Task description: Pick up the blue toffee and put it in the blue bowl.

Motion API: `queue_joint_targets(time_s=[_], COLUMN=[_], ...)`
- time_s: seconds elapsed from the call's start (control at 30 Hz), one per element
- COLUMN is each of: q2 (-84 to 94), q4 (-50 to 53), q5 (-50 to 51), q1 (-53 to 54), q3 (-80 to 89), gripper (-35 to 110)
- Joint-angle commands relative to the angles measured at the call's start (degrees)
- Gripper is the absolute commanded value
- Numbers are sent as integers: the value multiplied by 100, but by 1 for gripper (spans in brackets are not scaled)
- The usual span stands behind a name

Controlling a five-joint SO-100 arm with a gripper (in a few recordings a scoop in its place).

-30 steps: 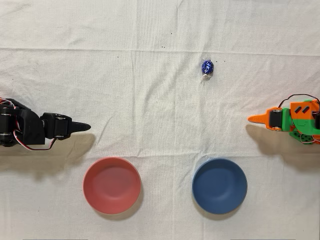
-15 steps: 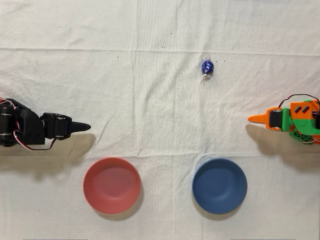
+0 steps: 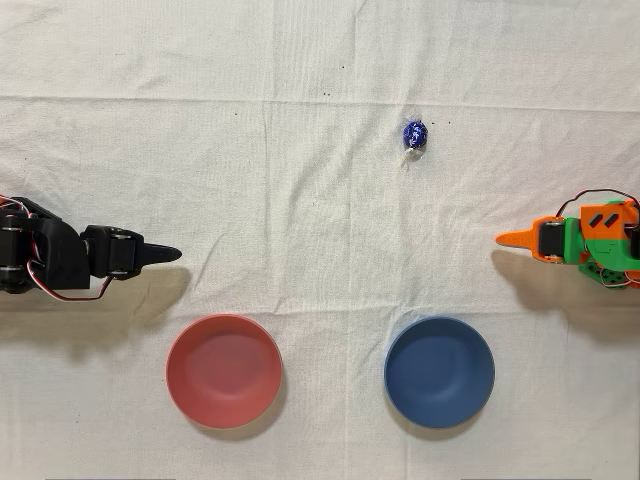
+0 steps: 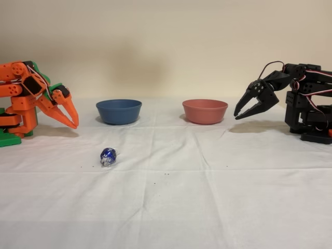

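Claw, overhead view: we see the orange claw at the right edge, its tip pointing left. From above the fingers overlap into one point, so we cannot tell here how far apart they stand. It has hold of nothing.
Blue toffee, overhead view: we find the blue toffee lying on the cloth-covered surface, up and to the left of the claw and well apart from it.
Blue bowl, overhead view: the blue bowl sits at lower right, below the toffee and well apart from it. We see nothing in it.
Red-pink bowl, overhead view: the red-pink bowl sits to the left of the blue bowl, apart from it.
Black arm, overhead view: the black arm is idle at the left edge.
Claw, fixed view: the claw is at the left, angled downward, just above the surface. We note that the two fingers meet at their tips, so it is shut and grips nothing.
Blue toffee, fixed view: the toffee rests on the surface in front of the blue bowl, to the right of the claw and nearer the camera.
Bowls, fixed view: the blue bowl stands left of the red-pink bowl, both upright.
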Motion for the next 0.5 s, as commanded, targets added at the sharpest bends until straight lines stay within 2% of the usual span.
queue_joint_targets(time_s=[0.0, 0.2, 0.37, 0.47], q2=[-44, -343, -1292, -1951], q4=[26, -158, -1151, -1310], q5=[-62, 387, -88, -519], q1=[-44, 378, 668, 712], q3=[-88, -88, -308, -853], gripper=[1, 0, 0, 0])
